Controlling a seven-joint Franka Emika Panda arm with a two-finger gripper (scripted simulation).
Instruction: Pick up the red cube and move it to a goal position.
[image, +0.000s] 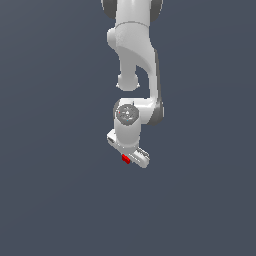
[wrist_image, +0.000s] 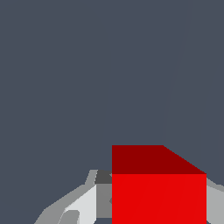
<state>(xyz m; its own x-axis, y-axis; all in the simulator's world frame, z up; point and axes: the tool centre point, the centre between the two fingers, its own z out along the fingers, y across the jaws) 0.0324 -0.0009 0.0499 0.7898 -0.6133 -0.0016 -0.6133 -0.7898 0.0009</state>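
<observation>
One gripper | fingers clamped on red cube | cube between fingers

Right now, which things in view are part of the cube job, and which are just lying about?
Part of the job:
- red cube, sitting between the fingers
- gripper, fingers on either side of the cube; whether they are pressing on it is hard to tell

Just lying about:
- nothing else shows in either view besides the plain grey background; no goal marker is visible
</observation>
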